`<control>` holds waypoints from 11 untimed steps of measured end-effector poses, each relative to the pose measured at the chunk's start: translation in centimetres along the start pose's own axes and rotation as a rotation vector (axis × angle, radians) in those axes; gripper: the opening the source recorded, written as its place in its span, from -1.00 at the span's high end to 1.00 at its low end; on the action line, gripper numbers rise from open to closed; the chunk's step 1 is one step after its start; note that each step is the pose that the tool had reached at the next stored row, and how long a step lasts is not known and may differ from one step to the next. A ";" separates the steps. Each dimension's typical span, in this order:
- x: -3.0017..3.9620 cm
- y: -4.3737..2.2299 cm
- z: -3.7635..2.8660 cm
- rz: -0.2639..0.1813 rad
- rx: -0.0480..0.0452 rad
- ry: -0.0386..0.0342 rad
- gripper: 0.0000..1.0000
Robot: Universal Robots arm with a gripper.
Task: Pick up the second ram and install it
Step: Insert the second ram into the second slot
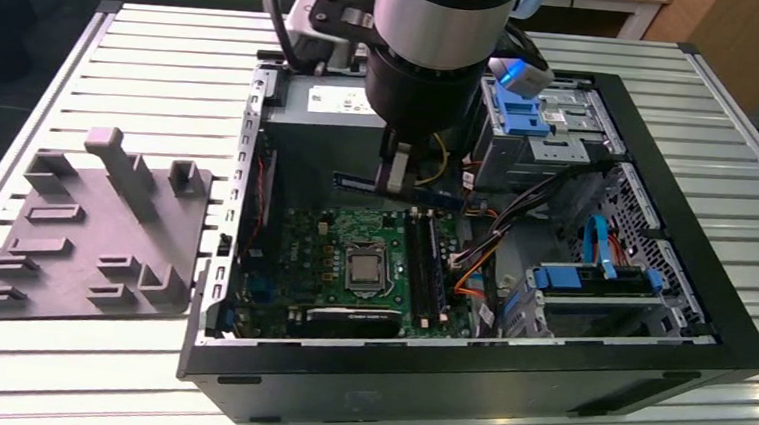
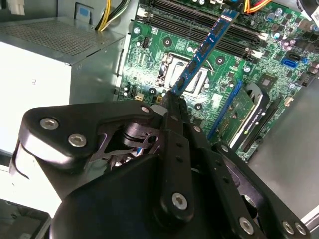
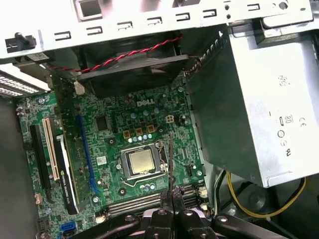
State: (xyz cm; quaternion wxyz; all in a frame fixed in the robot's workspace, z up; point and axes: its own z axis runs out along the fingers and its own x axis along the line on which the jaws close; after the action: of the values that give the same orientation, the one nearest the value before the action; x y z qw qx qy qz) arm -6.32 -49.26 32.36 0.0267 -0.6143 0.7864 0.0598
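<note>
Pinching the second ram [image 1: 432, 196], a slim, flat, dark blue-green circuit board studded with small black chips, the black metal gripper [image 1: 393, 183] has its jaws pressed against the stick's two faces. In the second wrist view the stick [image 2: 204, 47] juts out past the gripper [image 2: 175, 97], held in the air.

Well off to the exterior view's left of the jaws, a grey moulded plastic tray [image 1: 83, 252] with blocky ridges lies on the ribbed aluminium table [image 1: 163, 57]. The black steel computer case [image 1: 476, 365] rings the jaws with a straight rim. Just beside them stands the smooth grey boxy power supply [image 3: 259, 99], its wall close. Below lies the green motherboard [image 1: 309, 258] with its square metallic processor socket [image 1: 367, 269]. In the first wrist view the stick [image 3: 171, 159] is an edge-on line over that socket. Under the jaws and to the exterior view's right, long black plastic slot rails [image 1: 426, 266] run with open air between them and the stick. Farther right hang orange and black cables [image 1: 484, 250].
</note>
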 end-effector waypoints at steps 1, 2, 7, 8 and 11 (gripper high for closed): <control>0.00 0.00 0.00 0.006 0.0007 -0.0004 0.76; 0.00 0.00 0.00 0.012 0.0015 -0.0007 0.76; 0.00 0.00 0.00 0.046 0.0053 -0.0028 0.76; 0.00 0.00 0.00 0.053 0.0061 -0.0032 0.76; 0.00 0.00 0.00 0.074 0.0087 -0.0046 0.76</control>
State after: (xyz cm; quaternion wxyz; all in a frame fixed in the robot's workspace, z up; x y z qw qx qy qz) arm -6.32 -49.26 32.36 0.0290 -0.5844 0.8088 0.0587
